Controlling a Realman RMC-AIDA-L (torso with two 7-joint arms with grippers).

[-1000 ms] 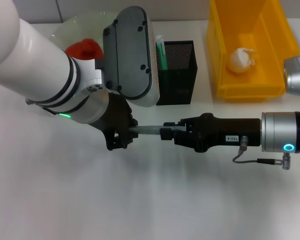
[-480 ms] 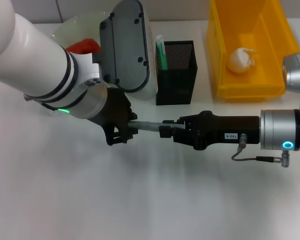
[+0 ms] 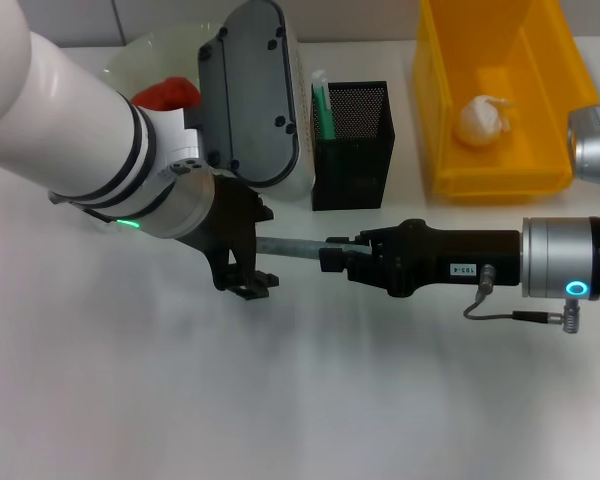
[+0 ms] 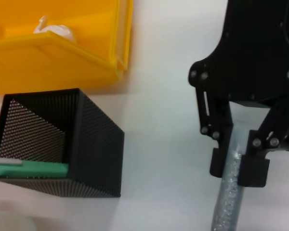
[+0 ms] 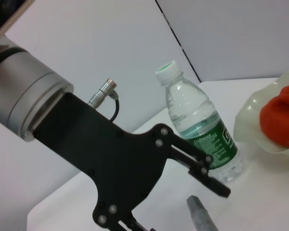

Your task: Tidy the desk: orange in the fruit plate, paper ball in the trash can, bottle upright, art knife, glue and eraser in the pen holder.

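A grey art knife (image 3: pixel 290 248) lies level above the desk, with my right gripper (image 3: pixel 332 262) shut on its right end. My left gripper (image 3: pixel 258 252) stands open around the knife's left end, with its fingers apart from it. The left wrist view shows the right gripper (image 4: pixel 238 169) clamped on the knife (image 4: pixel 226 207). The orange (image 3: pixel 165 92) sits in the fruit plate (image 3: pixel 125 62). The paper ball (image 3: pixel 483 120) lies in the yellow trash can (image 3: pixel 450 170). In the right wrist view the bottle (image 5: pixel 202 132) stands upright. The black mesh pen holder (image 3: pixel 355 150) holds a green and white item (image 3: pixel 322 110).
The pen holder stands just behind the two grippers, with the trash can to its right and the plate to its left. My left arm's white forearm (image 3: pixel 70 120) covers the desk's back left. The front half of the desk is bare white surface.
My left gripper has opened and let go of the knife's left end. The right gripper keeps its hold and has barely moved.
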